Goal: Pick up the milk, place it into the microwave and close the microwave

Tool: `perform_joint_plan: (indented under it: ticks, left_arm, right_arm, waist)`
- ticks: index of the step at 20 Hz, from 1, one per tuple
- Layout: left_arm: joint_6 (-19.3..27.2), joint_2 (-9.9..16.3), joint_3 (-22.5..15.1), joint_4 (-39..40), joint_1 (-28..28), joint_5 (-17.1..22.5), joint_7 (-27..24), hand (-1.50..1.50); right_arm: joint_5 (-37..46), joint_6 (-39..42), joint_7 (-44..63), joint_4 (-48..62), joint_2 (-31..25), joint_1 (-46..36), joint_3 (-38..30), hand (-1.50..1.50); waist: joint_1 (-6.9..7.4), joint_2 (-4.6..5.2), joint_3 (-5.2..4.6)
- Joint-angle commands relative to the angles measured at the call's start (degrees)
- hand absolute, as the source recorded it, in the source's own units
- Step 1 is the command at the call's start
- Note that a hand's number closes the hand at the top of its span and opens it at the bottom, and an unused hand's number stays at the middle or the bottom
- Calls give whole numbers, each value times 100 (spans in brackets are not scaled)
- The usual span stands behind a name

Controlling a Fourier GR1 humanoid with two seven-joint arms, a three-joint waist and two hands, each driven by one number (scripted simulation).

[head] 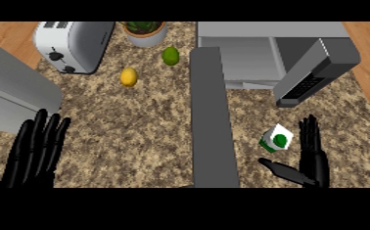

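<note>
Milk [277, 139] between right hand [312, 168] thumb and fingers [312, 136], untouched.

The potted plant [145, 31] and microwave [269, 53] are cut off at the top; the left hand [34, 153] at the bottom.

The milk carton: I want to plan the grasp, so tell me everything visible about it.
The milk carton is a small white box with green sides and a round green mark on its white face, looking like printed card. It appears tilted on the speckled counter, in front of the open microwave and to the right of its swung-out door. The right hand is open beside it, fingers straight to its right and thumb below it; no contact is visible, and nothing else touches it.
</note>
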Motion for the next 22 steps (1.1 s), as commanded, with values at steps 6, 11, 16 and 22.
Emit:
perform_joint_plan:
  ticks: [6, 11, 16, 22]
  left_arm:
    - [195, -45, -198, -27, -136, -142, 190, -150]
    - [-17, 56, -79, -603, 281, 80, 401, -150]
    - [-152, 142, 210, -178, -40, 330, 235, -150]
    - [-36, 75, 61, -384, 33, 123, 359, -150]
  right_arm:
    - [-177, 319, -1331, 2548, -339, -1157, -511, -150]
    - [26, 357, -2079, 3730, -561, -1606, -571, -150]
    - [745, -249, -2701, 3559, -592, -1319, -58, 150]
    - [451, 993, -2711, 3403, -389, -1503, -3, 150]
  waist:
    - [14, 6, 3]
    - [50, 11, 6]
    - [57, 29, 8]
    - [14, 3, 6]
